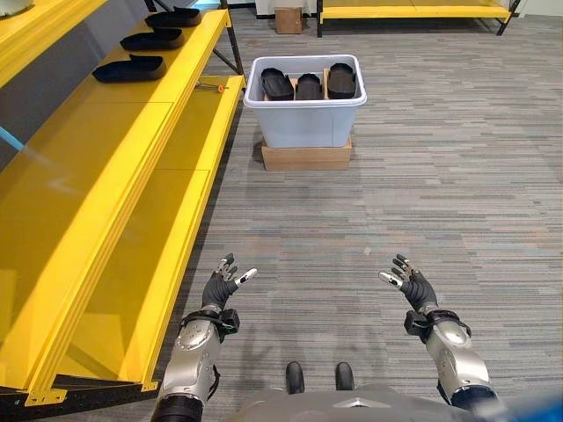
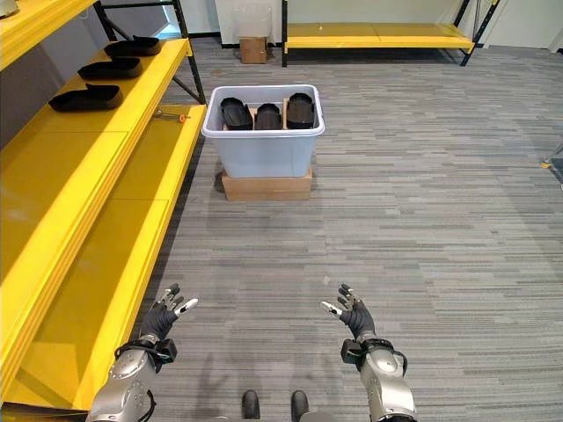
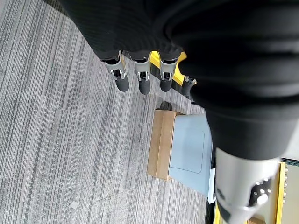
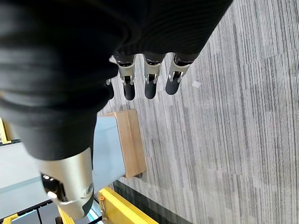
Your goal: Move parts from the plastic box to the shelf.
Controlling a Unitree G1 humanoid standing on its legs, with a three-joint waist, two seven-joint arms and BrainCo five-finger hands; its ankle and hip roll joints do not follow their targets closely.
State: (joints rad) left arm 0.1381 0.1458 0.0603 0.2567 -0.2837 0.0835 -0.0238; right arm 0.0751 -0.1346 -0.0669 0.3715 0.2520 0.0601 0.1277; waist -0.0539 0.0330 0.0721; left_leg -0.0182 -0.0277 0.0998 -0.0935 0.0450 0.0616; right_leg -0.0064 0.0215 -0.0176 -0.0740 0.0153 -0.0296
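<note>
A pale plastic box [image 1: 304,112] stands ahead on a flat cardboard carton [image 1: 305,158]. It holds three black parts [image 1: 308,85] set side by side. The yellow shelf [image 1: 97,176] runs along my left, with three more black parts [image 1: 129,68] on its upper level at the far end. My left hand [image 1: 222,286] and right hand [image 1: 410,283] hover low and near me, well short of the box. Both are open with fingers spread and nothing in them. The box side [image 3: 189,151] also lies past the left hand's fingers [image 3: 142,77], and past the right hand's fingers [image 4: 149,81].
Grey striped carpet [image 1: 422,193] lies between me and the box. A small orange-handled tool [image 1: 211,86] rests on the shelf's lower level near the box. A small cardboard box [image 1: 288,19] and another yellow rack [image 1: 413,12] stand at the far wall.
</note>
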